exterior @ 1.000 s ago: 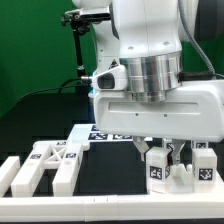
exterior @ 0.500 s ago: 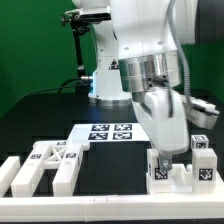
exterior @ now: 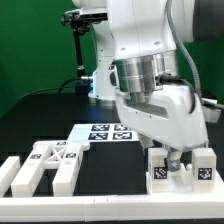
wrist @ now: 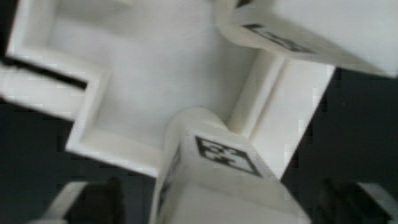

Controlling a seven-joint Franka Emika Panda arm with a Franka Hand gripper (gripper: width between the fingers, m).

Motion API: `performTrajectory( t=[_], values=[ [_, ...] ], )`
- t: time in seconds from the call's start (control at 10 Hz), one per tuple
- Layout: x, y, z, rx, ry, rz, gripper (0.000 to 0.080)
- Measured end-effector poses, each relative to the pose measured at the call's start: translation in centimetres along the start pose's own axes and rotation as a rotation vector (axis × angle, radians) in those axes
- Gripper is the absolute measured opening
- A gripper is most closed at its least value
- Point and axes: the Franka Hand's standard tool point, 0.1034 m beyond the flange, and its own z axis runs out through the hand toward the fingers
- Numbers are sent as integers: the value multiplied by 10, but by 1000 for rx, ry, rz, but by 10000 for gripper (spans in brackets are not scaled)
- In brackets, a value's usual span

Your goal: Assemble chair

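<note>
- Several loose chair parts [exterior: 180,170] sit on the black table [exterior: 40,115], and nothing here looks like a chair yet, so I'd call it early days
- Down in the exterior view's lower right, the gripper [exterior: 172,153] hangs low over a cluster of tagged blocks [exterior: 158,172], practically on top of them
- From outside, the jaws are mostly hidden behind the big arm [exterior: 150,60]
- Up close, the wrist view shows a tagged post [wrist: 221,155] rising between two blurred dark shapes, with a notched slab [wrist: 134,110] right beside it
- Clamped on that post or merely straddling it? I cannot tell from either view
- Over in the exterior view's lower left, the frame pieces [exterior: 52,160] lie flat, well apart from the gripper and not joined to the cluster
- Between the two groups, a little further back, lies the marker board [exterior: 110,131]
- As I judge it, much of the joining is left: finishing screwing the blocks into the slab, frames to the rest, then standing it up
</note>
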Motion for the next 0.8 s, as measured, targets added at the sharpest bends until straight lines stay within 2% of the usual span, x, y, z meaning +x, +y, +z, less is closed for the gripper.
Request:
performTrajectory(
  t=[0.1,0.2,0.5,0.6,0.7,0.8],
  values=[
    [0,1,-1,-16,-9,-176,586],
    [-1,3,0,-27,-11,-327,636],
    [2,3,0,-29,-7,-535,649],
    [6,4,0,-44,8,-733,649],
    [10,3,1,-72,35,-1029,649],
    [8,2,2,-77,35,-1088,649]
  ],
)
